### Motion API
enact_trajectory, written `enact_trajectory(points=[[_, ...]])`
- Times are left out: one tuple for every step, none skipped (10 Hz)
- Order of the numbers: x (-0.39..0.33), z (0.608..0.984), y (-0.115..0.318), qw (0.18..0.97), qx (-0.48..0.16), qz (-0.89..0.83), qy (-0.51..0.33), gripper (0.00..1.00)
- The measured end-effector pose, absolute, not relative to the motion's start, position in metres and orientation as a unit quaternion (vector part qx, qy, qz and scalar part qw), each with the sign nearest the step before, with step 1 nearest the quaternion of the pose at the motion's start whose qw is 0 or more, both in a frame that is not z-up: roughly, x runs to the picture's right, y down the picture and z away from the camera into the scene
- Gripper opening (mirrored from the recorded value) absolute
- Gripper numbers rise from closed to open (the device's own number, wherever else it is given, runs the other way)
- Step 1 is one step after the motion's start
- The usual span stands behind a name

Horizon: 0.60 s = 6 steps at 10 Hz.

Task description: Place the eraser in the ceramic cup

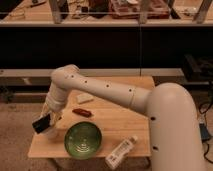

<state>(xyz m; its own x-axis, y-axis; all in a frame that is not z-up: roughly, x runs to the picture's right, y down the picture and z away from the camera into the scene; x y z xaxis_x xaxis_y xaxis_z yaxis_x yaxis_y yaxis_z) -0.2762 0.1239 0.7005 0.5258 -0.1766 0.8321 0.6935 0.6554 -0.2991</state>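
The gripper (44, 125) hangs at the table's (112, 120) left edge; can't tell what it holds. Looks like the grasp stage, with the eraser (84, 98) sitting mid-table. Next move needs a ceramic cup, none visible.

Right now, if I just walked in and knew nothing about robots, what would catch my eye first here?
The big white robot arm sweeps in from the lower right across a small wooden table. Its gripper hangs over the table's left edge, though I can't tell what, if anything, it's carrying. Near the front edge sits a green bowl, with a white bottle lying to its right and a small red object behind it.
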Motion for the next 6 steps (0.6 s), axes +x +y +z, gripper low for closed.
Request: enact_trajectory(points=[[-0.28,0.7,0.123,0.808,-0.319,-0.276,-0.413,0.1],[-0.287,0.698,0.123,0.797,-0.323,-0.291,-0.419,0.21],[-0.296,0.693,0.124,0.788,-0.327,-0.308,-0.421,0.33],[-0.301,0.691,0.126,0.784,-0.329,-0.318,-0.42,0.41],[-0.306,0.689,0.127,0.781,-0.33,-0.328,-0.416,0.51],[-0.308,0.688,0.129,0.781,-0.332,-0.333,-0.411,0.6]])
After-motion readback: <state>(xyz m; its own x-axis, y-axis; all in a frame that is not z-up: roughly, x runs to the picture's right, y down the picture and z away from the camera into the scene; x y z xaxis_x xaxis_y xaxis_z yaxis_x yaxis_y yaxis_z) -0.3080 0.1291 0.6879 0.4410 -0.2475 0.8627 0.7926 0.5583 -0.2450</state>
